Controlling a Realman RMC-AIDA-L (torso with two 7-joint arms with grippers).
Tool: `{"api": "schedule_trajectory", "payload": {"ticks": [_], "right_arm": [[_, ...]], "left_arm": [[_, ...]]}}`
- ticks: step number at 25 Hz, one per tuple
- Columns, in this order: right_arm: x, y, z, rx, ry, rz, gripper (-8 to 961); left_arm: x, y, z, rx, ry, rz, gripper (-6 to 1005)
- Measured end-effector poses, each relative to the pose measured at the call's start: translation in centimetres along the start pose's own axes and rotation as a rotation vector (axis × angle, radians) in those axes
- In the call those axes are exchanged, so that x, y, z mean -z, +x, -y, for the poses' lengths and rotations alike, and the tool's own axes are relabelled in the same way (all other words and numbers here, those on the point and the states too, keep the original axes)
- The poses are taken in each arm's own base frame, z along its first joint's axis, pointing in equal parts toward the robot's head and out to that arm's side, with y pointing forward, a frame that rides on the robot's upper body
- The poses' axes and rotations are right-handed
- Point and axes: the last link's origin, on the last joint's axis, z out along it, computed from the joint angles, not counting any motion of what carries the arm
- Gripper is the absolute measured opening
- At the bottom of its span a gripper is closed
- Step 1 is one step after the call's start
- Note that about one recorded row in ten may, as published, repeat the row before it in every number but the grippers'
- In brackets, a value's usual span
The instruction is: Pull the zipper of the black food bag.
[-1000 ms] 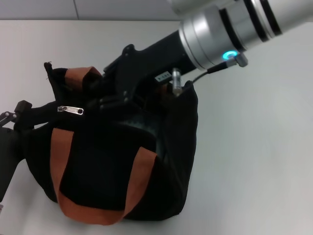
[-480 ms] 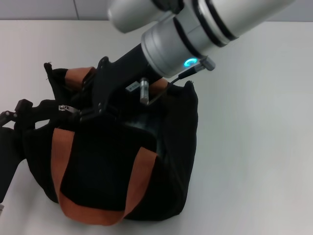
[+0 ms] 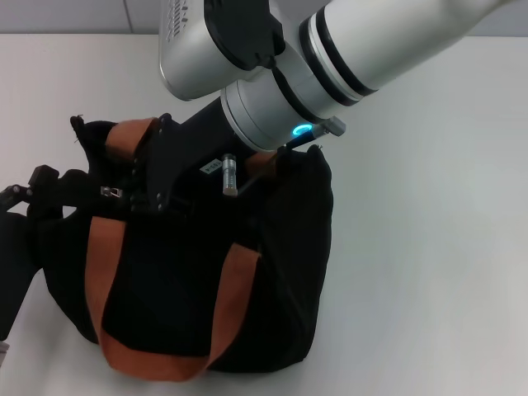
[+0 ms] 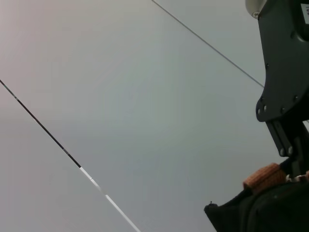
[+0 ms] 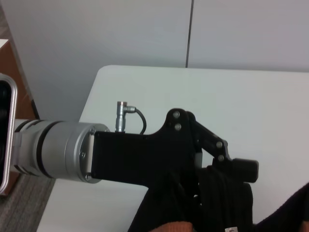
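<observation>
On the white table (image 3: 429,247), head view:

- Black food bag (image 3: 190,305): upright at my left front, rust-orange strap handles (image 3: 107,280) looped down its near face. Its top opening is mostly hidden under my right arm.
- Zipper (image 3: 107,192): only a small silver glint on the bag's top edge, just beside my right gripper (image 3: 142,198). That gripper's fingertips merge with black fabric; pinching or spread, I cannot tell.
- Left gripper (image 3: 37,188): at the bag's left top corner, fingers pressed on the fabric there; the arm is cut off by the frame edge.
- Room: pale panelled wall (image 5: 145,29) behind the table.
</observation>
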Motion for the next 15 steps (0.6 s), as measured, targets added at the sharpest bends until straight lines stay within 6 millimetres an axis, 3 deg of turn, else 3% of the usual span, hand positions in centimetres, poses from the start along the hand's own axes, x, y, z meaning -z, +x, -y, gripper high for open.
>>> {"api": "schedule_trajectory", "payload": {"ticks": [6, 15], "right_arm": [[0.5, -0.2, -0.2, 0.024, 0.013, 0.023, 116], [1.2, 0.4, -0.6, 0.025, 0.003, 0.017, 88]], "left_arm": [[0.0, 0.1, 0.0, 0.001, 0.002, -0.008, 8], [0.1, 0.2, 0.0, 0.003, 0.001, -0.015, 7]]}}
